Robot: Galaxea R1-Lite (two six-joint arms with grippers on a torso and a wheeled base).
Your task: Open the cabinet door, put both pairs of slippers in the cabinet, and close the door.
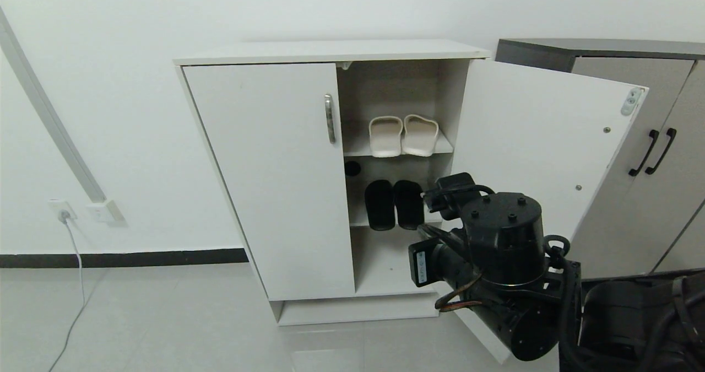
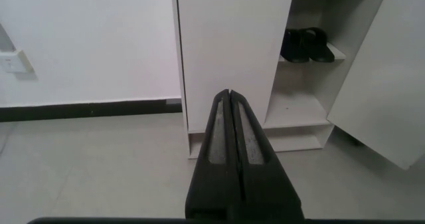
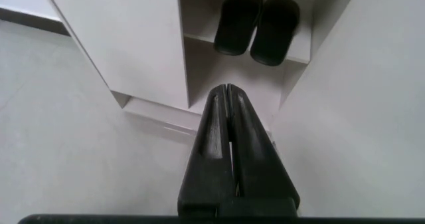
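White cabinet (image 1: 330,49) stands on the floor (image 1: 165,317) against the wall. Its left door (image 1: 270,179) is shut, with a metal handle (image 1: 329,118) upright near its inner edge. The right door (image 1: 540,135) is swung wide open, and its inner face is in view. White slippers (image 1: 403,135) lie side by side and touching on the upper shelf (image 1: 358,150), toward its right end and reaching its front edge. Black slippers (image 1: 394,204) lie side by side on the middle shelf (image 1: 358,220), directly below the white pair, and also reach the front edge. A small dark round item (image 1: 352,168) sits at the back left of the middle compartment; I cannot tell what it is. The bottom compartment (image 1: 380,267) shows a bare white base. The right arm (image 1: 495,240) is in front of the lower part of the open door, just beside the right front corner of the middle shelf. Right pincer (image 3: 227,88): fingers pressed together with nothing between them, pointing at the cabinet's base below the black pair. Left pincer (image 2: 230,94): fingers pressed together with nothing between them, held over the floor facing the bottom of the shut left door, well apart from it. A grey cabinet (image 1: 606,63) with two black handles (image 1: 652,151) stands just beyond the open door. A wall socket (image 1: 63,212) with a cable is on the wall, well left of the white cabinet.
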